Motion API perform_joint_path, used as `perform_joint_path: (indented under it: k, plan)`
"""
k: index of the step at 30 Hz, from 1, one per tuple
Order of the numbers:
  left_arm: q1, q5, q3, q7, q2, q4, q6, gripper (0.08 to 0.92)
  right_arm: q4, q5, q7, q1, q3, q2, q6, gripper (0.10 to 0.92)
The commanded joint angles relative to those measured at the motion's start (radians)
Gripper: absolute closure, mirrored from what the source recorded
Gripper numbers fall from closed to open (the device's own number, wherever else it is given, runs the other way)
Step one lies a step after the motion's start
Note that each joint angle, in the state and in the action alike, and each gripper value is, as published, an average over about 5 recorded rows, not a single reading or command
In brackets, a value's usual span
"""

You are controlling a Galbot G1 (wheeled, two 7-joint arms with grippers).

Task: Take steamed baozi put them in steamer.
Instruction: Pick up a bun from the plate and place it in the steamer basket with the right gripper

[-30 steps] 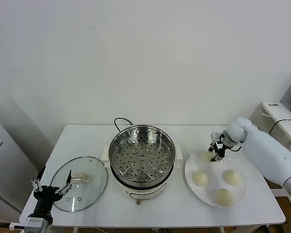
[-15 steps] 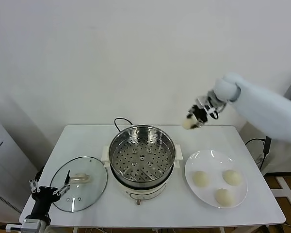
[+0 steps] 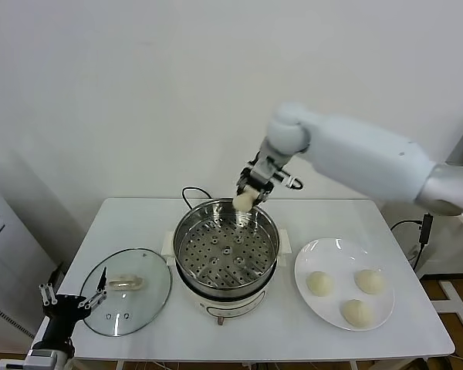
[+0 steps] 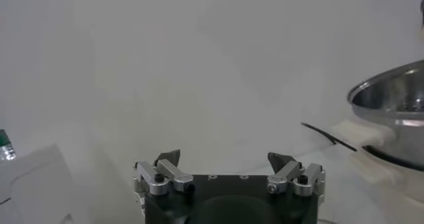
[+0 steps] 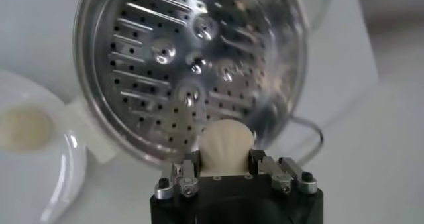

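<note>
- Head view: the right gripper [image 3: 247,197] hangs above the far rim of the steamer [image 3: 227,248], at the centre of the frame, with its jaws closed on one steamed baozi [image 3: 242,200]. The bun is in the air, clear of the perforated tray [image 3: 225,254].
- Three more baozi [image 3: 319,283] [image 3: 369,280] [image 3: 356,311] lie on the white plate [image 3: 309,259] at the lower right, well apart from the held one.
- The glass lid [image 3: 127,291] lies flat on the white table [image 3: 131,216] at the lower left, just beside the steamer; a black cord [image 3: 191,193] loops behind the pot.
- The left gripper [image 3: 71,297] sits at the lower left corner, near the lid's edge, jaws spread wide and holding nothing.
- Left wrist view: the left gripper [image 4: 228,162] shows both fingertips well apart at the bottom centre; the steamer's rim [image 4: 391,96] sits at the right edge.
- Right wrist view: the right gripper [image 5: 225,169] clasps the cream-white baozi [image 5: 226,146] at the lower centre; behind it, the perforated tray [image 5: 189,66] fills the upper middle. The plate [image 5: 63,179] with one bun [image 5: 25,127] is at the lower left.
</note>
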Motion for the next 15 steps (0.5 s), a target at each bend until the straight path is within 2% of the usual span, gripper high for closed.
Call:
perform_joint_path:
  k: [1, 11, 15]
  plan:
    - [0.004, -0.013, -0.009, 0.001, 0.005, -0.013, 0.002, 0.177, -0.053, -0.199, 0.008, -0.127, 0.045, 0.113, 0.210, 0.575]
    - [0.002, -0.011, -0.008, 0.000, 0.001, -0.010, 0.003, 0.177, -0.076, -0.261, 0.017, -0.190, 0.077, 0.114, 0.250, 0.575]
    - [-0.002, -0.010, -0.004, -0.003, -0.003, -0.011, 0.008, 0.177, -0.093, -0.293, 0.032, -0.201, 0.096, 0.124, 0.258, 0.547]
